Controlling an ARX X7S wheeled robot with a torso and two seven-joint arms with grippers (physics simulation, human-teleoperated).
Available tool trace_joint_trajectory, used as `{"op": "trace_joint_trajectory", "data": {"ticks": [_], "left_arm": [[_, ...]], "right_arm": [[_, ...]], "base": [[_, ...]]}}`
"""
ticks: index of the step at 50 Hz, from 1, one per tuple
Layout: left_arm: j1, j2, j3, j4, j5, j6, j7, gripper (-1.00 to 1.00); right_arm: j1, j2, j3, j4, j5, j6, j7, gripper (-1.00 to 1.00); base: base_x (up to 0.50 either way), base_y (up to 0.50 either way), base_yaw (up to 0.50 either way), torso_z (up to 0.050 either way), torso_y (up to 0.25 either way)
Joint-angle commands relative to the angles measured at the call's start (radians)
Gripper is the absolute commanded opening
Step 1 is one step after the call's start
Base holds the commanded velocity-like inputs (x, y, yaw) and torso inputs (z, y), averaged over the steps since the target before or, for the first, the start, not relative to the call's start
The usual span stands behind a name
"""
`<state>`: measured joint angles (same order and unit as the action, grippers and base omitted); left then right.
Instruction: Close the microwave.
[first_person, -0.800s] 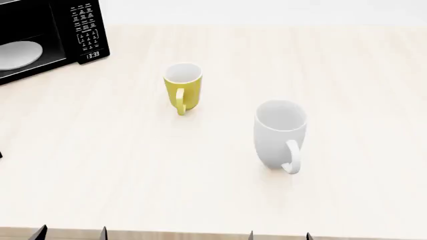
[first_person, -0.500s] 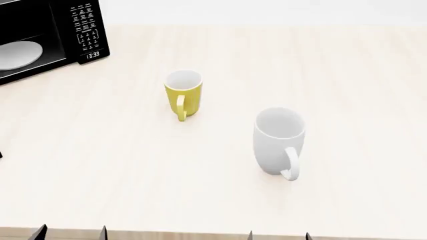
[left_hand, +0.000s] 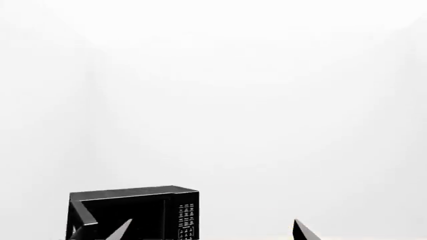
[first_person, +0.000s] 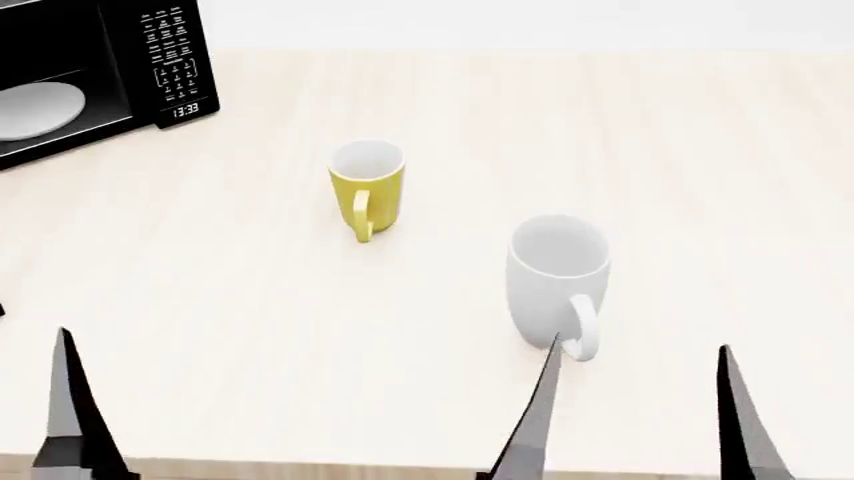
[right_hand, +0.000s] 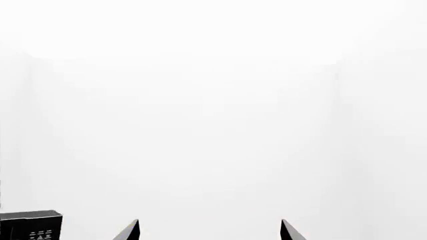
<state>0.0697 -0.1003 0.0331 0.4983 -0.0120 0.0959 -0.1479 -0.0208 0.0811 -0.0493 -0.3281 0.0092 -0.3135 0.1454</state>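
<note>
The black microwave (first_person: 171, 65) stands at the table's far left with its cavity open and the white plate (first_person: 34, 108) showing inside. Its door is out of the head view. In the left wrist view the microwave (left_hand: 143, 212) shows ahead, with its door swung out at one side. My left gripper (left_hand: 212, 231) is open and empty; one of its fingers (first_person: 64, 400) shows at the near left. My right gripper (first_person: 639, 345) is open and empty at the near edge, just in front of the white mug. The right wrist view shows the right gripper (right_hand: 209, 230) and the microwave's corner (right_hand: 30, 225).
A yellow mug (first_person: 366, 185) stands mid-table and a larger white mug (first_person: 557, 280) stands to its near right, handle toward me. The light wooden table (first_person: 267, 330) spreads wide around them. A small black piece (first_person: 2, 310) shows at the left edge.
Both grippers have risen from the bottom edge into the head view, fingers spread. The two mugs shifted slightly toward me early on, then stayed still. The microwave has not moved.
</note>
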Motion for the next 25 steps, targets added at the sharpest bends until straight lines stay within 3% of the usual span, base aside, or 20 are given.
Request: {"op": "trace_joint_trajectory", "data": {"ticks": [1, 12, 25], "left_arm": [[0.026, -0.016, -0.032, 0.229, 0.044, 0.049, -0.045, 1.00], [0.029, -0.030, -0.012, 0.216, 0.047, 0.045, -0.058, 1.00], [0.031, -0.048, 0.009, 0.215, 0.040, 0.038, -0.065, 1.00]], "right_arm": [[-0.006, 0.011, 0.025, -0.146, -0.050, -0.184, 0.040, 1.00], [-0.008, 0.024, 0.012, -0.139, -0.084, -0.197, 0.063, 1.00], [-0.015, 0.039, -0.014, -0.125, -0.114, -0.212, 0.079, 1.00]], "base": [[0.00, 0.00, 0.00, 0.000, 0.000], [0.00, 0.00, 0.00, 0.000, 0.000], [0.00, 0.47, 0.00, 0.000, 0.000]]}}
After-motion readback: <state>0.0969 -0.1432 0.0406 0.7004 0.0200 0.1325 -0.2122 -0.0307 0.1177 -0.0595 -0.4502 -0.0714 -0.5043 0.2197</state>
